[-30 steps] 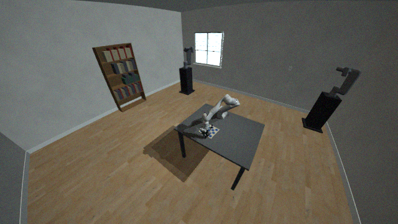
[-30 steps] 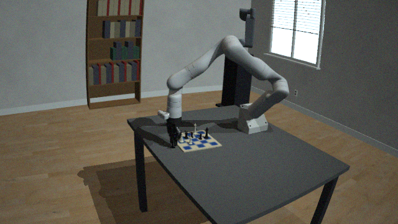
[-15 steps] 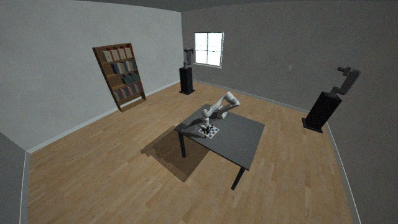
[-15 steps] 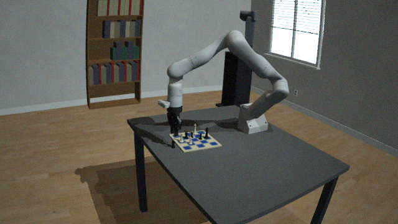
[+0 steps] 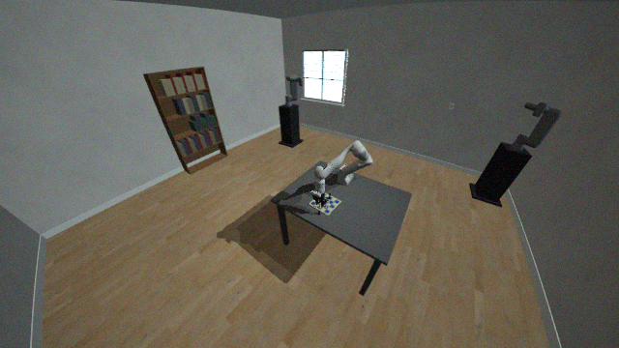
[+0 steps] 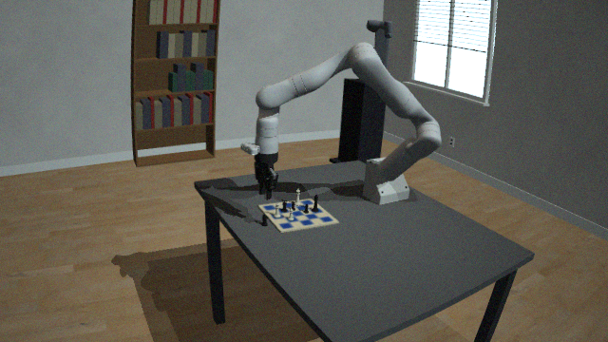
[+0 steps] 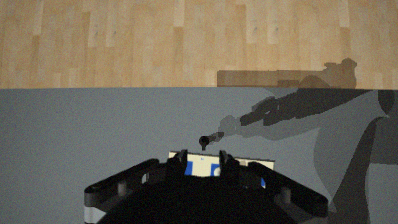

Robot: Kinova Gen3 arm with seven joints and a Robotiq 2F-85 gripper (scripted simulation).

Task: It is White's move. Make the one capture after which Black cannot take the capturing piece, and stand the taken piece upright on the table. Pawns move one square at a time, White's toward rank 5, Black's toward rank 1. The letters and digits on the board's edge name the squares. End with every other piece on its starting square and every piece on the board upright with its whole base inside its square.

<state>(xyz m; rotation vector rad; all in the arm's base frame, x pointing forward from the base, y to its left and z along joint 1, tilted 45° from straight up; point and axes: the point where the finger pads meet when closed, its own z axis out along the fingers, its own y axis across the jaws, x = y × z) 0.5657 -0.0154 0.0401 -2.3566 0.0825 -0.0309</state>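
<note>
A small chessboard (image 6: 311, 222) (image 5: 332, 207) (image 7: 260, 161) with blue and cream squares lies on the dark grey table (image 6: 380, 266) (image 5: 372, 217). Several black and white pieces stand on it, among them a tall white piece (image 6: 297, 195) and a tall black piece (image 6: 315, 203). A black pawn (image 6: 264, 219) (image 7: 204, 142) stands upright on the table just off the board's left edge. My gripper (image 6: 268, 192) (image 5: 317, 197) (image 7: 203, 157) is open and empty. It hangs above the board's left back corner, apart from the pawn.
The arm's white base (image 6: 384, 187) stands on the table behind the board. The table's left edge (image 6: 214, 209) runs close to the pawn. A bookshelf (image 6: 173, 81) and two dark pedestals (image 5: 500, 176) (image 5: 290, 123) stand far off on the floor.
</note>
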